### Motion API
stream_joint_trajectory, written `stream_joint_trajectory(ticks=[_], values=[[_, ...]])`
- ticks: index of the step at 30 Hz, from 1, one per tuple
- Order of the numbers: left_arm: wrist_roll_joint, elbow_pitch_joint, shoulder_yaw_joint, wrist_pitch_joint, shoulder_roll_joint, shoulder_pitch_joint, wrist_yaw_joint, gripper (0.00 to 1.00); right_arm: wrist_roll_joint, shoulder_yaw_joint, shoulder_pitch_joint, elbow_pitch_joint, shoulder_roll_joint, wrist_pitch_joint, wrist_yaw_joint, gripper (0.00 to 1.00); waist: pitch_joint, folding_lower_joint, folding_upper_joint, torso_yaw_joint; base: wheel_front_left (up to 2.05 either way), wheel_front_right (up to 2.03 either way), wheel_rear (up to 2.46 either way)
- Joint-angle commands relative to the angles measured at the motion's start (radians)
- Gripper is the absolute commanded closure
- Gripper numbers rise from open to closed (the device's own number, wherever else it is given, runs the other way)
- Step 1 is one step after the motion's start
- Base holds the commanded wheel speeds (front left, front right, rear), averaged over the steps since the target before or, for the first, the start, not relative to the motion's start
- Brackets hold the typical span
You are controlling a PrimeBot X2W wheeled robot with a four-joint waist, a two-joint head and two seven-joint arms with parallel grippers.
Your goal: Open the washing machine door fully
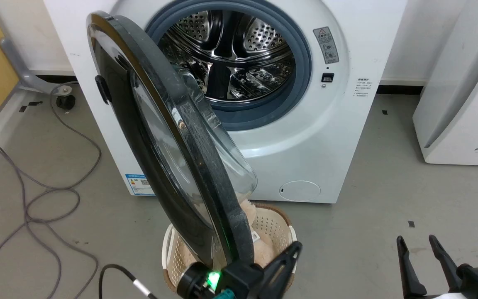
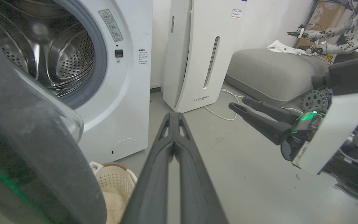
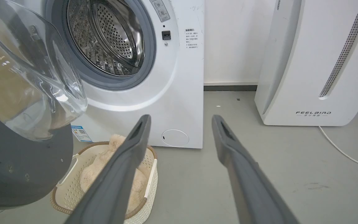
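A: While the door stands swung out from the machine, how far round is it?
B: Roughly halfway, hinged at the machine's left side, its glass bowl facing the drum.
A: And the left gripper?
B: Fingers pressed together on nothing, low before the machine, just beside the door's bottom edge. I cannot tell whether it touches.
A: And the right gripper?
B: Fingers spread and empty, out before the machine's right corner, well apart from the door.
A: Anything else?
B: A basket holding something beige and fluffy sits right before the machine, under the door.
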Motion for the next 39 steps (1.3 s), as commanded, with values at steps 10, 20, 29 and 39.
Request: stream_joint_trajectory(ticks=[10, 20, 29, 39], values=[[0.002, 0.187, 0.059, -0.084, -0.029, -0.096, 0.063, 1.00, -0.003, 0.006, -0.002, 0.011, 0.004, 0.003, 0.001, 0.00, 0.002, -0.0001, 0.0000, -0.014, 0.00, 0.00, 0.00], [-0.017, 0.219, 0.097, -0.121, -0.024, -0.063, 0.111, 1.00, 0.002, 0.001, 0.003, 0.011, 0.004, 0.010, 0.001, 0.00, -0.001, -0.0001, 0.0000, -0.004, 0.00, 0.00, 0.00], [-0.041, 0.138, 0.126, -0.132, -0.004, 0.033, 0.163, 1.00, 0.008, -0.003, 0.006, 0.014, 0.004, 0.010, 0.001, 0.00, -0.005, -0.0001, 0.0000, 0.010, 0.00, 0.00, 0.00], [-0.035, 0.005, 0.156, -0.116, 0.044, 0.137, 0.229, 1.00, 0.012, -0.007, 0.015, 0.021, 0.004, 0.011, 0.001, 0.00, -0.011, -0.0001, 0.0000, 0.064, 0.00, 0.00, 0.00]])
